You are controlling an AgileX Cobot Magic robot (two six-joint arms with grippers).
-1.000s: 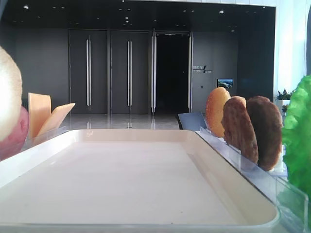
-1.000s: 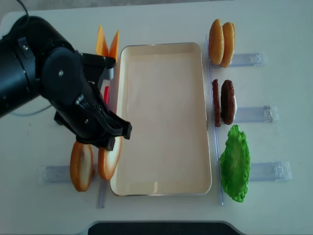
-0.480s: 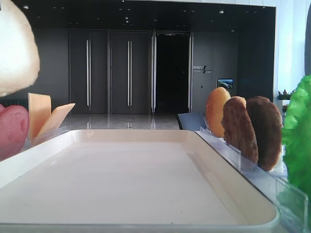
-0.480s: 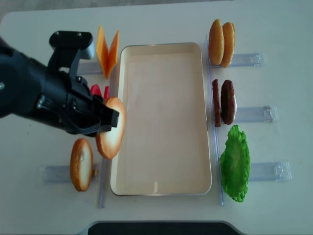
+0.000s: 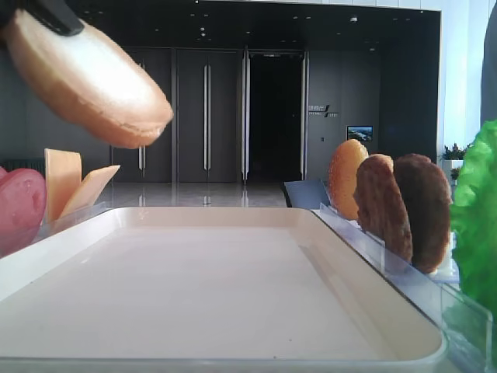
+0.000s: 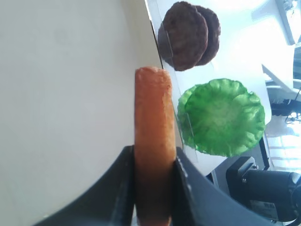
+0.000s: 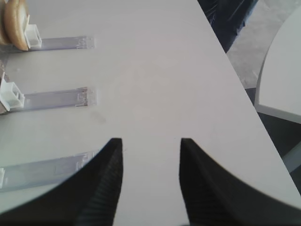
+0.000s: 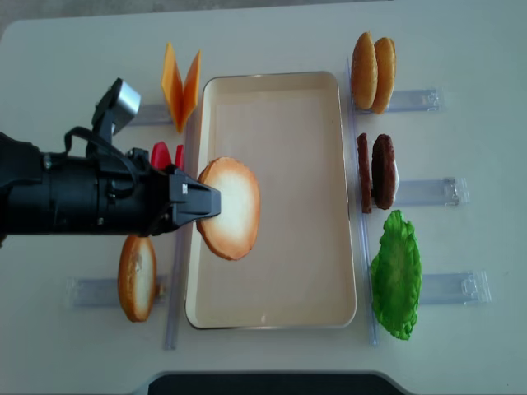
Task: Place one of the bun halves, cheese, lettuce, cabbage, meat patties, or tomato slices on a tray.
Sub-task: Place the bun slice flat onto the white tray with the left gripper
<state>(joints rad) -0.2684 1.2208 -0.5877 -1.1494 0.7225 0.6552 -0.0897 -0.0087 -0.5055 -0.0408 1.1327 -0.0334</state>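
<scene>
**Bun half held over the tray's left side, open floor straight below**

The left gripper (image 8: 202,203) is clamped on a bun half (image 8: 230,208), its jaws pinching the crust edge. The disc juts forward from the fingertips, tilted, hanging above the tray (image 8: 325,90) without touching it. Directly beneath and ahead lies bare tray floor; the near rim sits just behind the gripper. Beyond the far rim stand the meat patties (image 8: 381,171) and lettuce (image 8: 396,276). Much farther off, the right gripper (image 7: 150,181) hangs open over the bench (image 7: 155,80), holding nothing.
</scene>
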